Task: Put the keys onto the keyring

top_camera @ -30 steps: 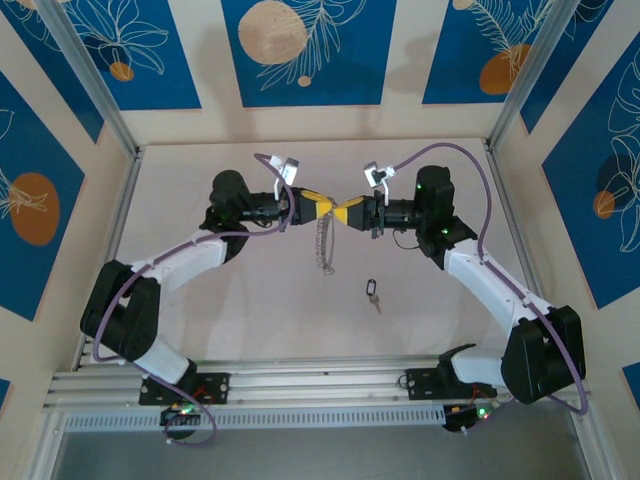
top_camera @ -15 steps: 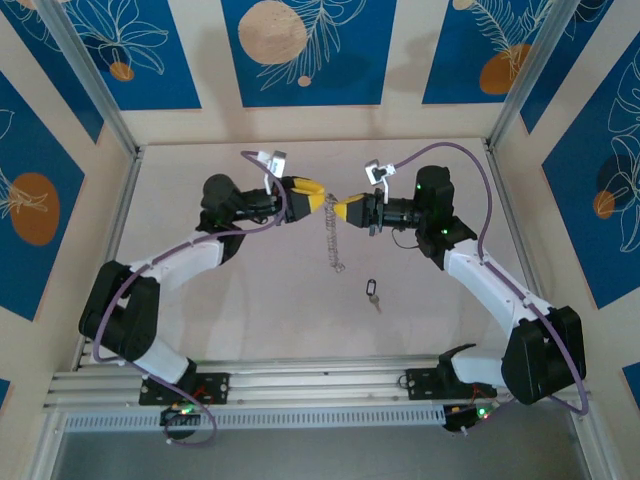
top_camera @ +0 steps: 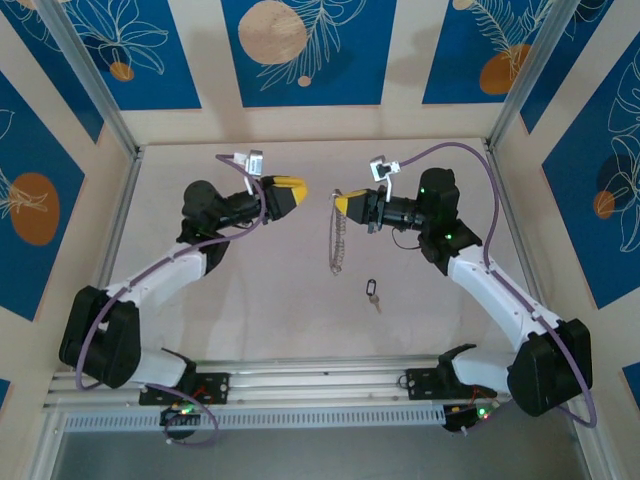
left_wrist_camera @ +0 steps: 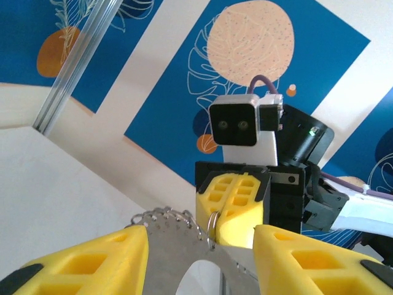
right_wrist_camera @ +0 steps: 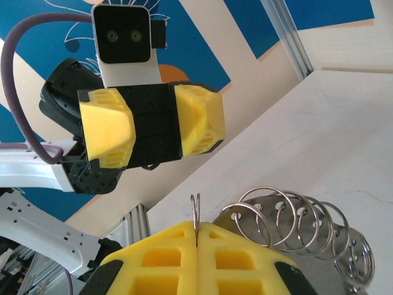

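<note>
Overhead view; opposed wrist cameras (keyring (right_wrist_camera: 334, 243) shared)

The keyring (top_camera: 339, 243) hangs from the right gripper (top_camera: 343, 203). The left gripper (top_camera: 298, 196) is left of the keyring, apart. The keys (top_camera: 373, 291) lie on the table (top_camera: 250, 305) before it, slightly right.

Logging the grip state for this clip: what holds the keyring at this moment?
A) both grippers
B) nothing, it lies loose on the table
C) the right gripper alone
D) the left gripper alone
C: the right gripper is shut on a ring at one end of the keyring, while the left gripper stands open and apart from it.
</note>
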